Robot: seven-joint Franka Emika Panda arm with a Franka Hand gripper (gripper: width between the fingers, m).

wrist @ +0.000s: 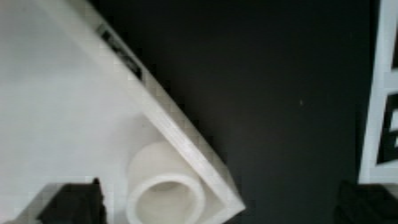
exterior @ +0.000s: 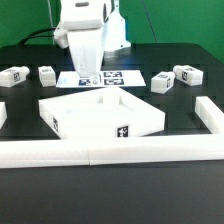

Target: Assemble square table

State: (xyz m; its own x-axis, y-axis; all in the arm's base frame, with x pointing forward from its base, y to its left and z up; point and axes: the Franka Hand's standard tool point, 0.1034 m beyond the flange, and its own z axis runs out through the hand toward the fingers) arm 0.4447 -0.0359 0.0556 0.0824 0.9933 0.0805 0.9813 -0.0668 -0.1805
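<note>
Our jaws hang released over the twelve-o'clock corner of the slab (exterior: 100,112), centred near its edge, legs (exterior: 47,74) at ten and two o'clock. We should straddle its edge, clear of the socket (wrist: 169,195)

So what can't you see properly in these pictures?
The gripper: exterior view, too small and blurred to show open or shut; the wrist view's edge cuts off its fingers.
The table top: wrist view, only one corner shows; the rest runs off the picture.
The legs: exterior view, their tags are too small to read.
The marker board: exterior view, the arm hides its far part.
</note>
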